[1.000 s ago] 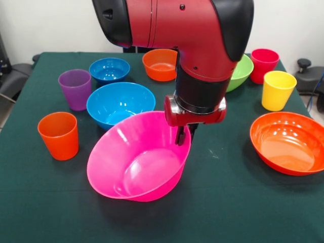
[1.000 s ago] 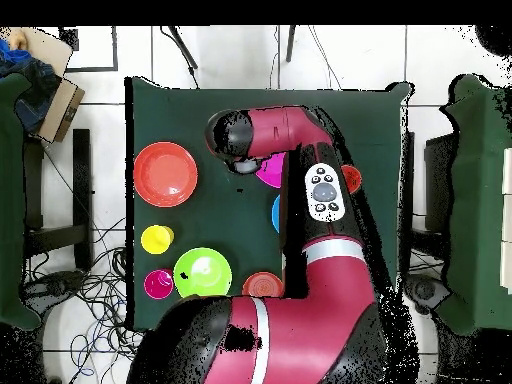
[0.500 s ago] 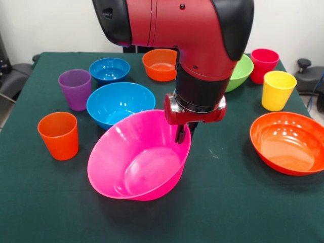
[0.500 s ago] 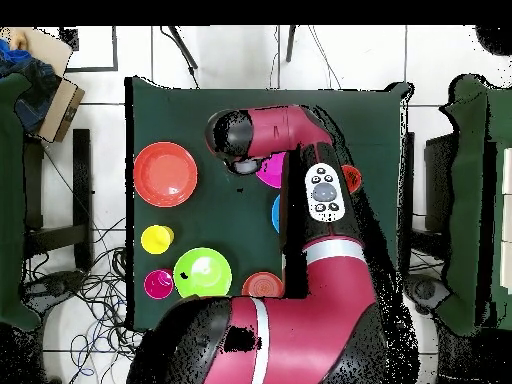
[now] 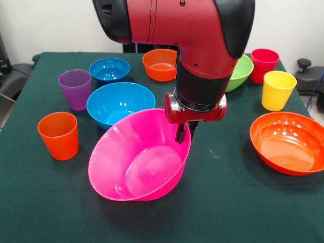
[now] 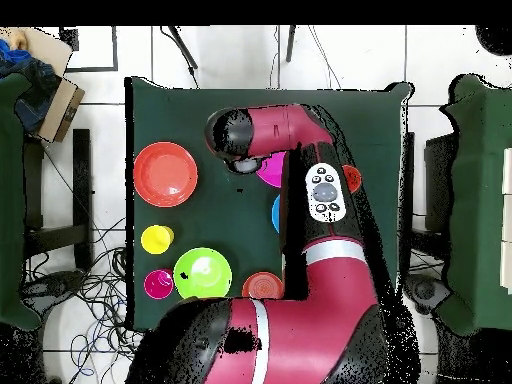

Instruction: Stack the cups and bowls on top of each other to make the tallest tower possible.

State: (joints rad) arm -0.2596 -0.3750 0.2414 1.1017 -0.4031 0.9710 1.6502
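hand (image 5: 183, 132) pinches pink bowl (image 5: 139, 154) by its right rim | bowl tilted, slightly higher than a second ago, near centre of surface (image 5: 223, 202) | lift under way, nothing stacked yet

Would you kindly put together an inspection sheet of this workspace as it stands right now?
Surface: dark green cloth-covered table, flat.
Job's things: large glossy pink plastic bowl tilted, its right rim held by the gripper; large blue bowl behind it; small blue bowl; small orange bowl; green bowl; wide orange bowl; purple cup, orange cup, yellow cup and red cup, all upright and unstacked.
Clutter: nothing seen on the table.
Gripper: gripper shut on the pink bowl's rim.
Cables: loose tangle on the floor beside the table.
Surroundings: tiled floor, cardboard box.
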